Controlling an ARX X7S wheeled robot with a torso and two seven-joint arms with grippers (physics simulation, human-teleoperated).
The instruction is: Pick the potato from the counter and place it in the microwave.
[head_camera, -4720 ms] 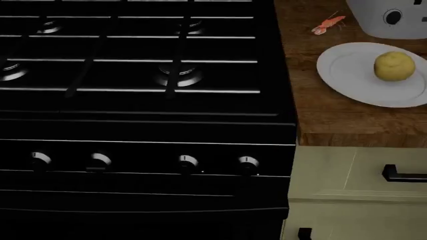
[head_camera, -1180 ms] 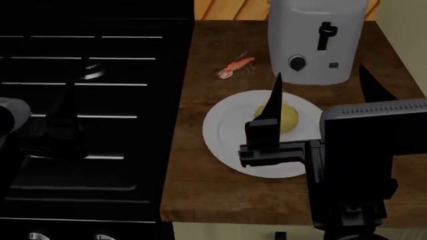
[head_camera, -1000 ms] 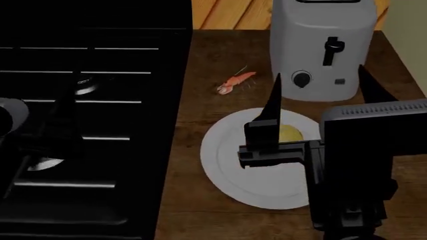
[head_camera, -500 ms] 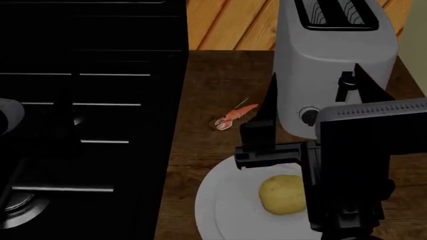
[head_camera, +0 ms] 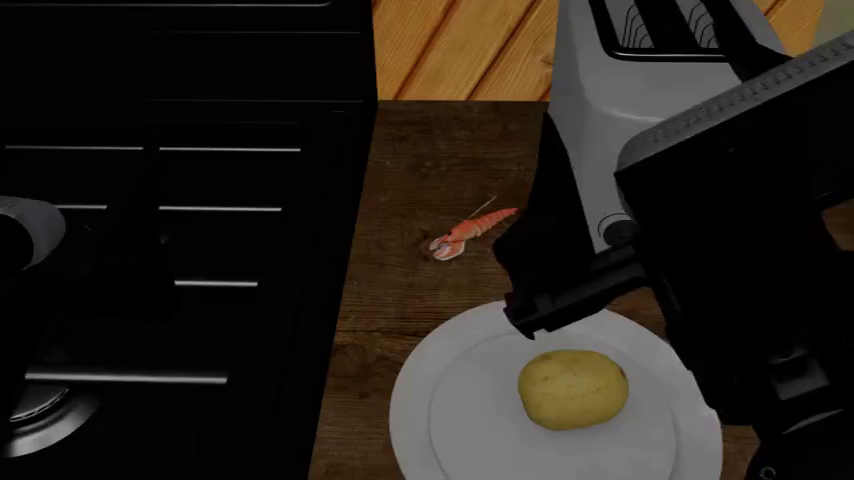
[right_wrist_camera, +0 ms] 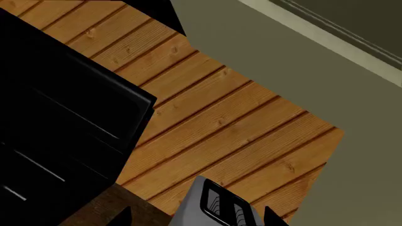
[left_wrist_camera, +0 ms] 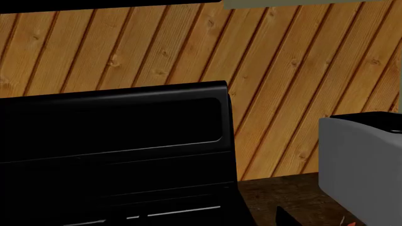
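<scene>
One potato (head_camera: 571, 389) sits alone on the white plate (head_camera: 461, 400).

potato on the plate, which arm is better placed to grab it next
Right. In the head view the right gripper hangs with open jaws over the counter, just beyond the potato on the white plate. The left arm sits far off over the black stove.

No readable text or labels
</scene>
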